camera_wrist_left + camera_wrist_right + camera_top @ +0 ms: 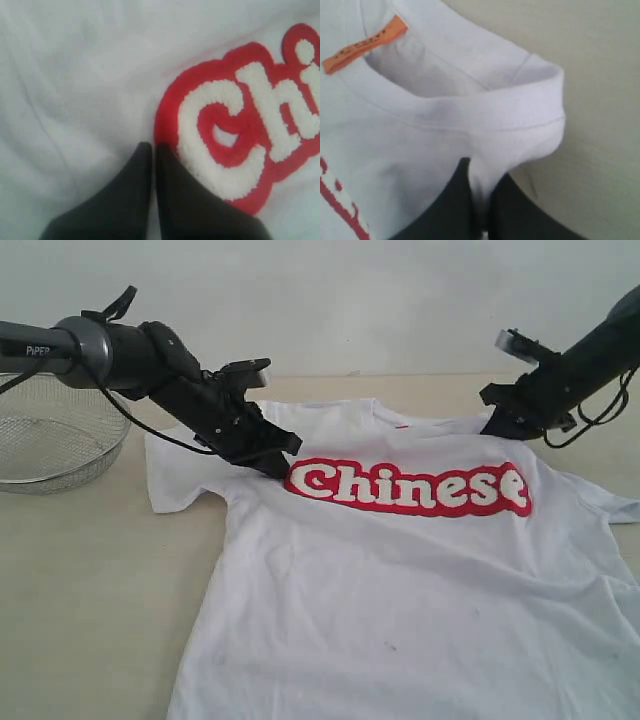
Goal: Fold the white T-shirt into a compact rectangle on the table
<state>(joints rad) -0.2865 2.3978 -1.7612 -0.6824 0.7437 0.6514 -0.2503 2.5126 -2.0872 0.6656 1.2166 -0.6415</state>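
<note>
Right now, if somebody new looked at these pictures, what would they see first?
Probably the big red lettering across the chest of the white T-shirt, which lies spread on the table. Next, the two black arms: the left gripper sits beside the first letter, and the right gripper pinches the fabric by the collar.

The pale beige surface [90, 570] carries a white shirt [400, 590] spread front up, with red "Chinese" lettering across the chest. Its hem runs out of view. A round wire basket [50, 440] sits at far left, near one sleeve but apart from it.
</note>
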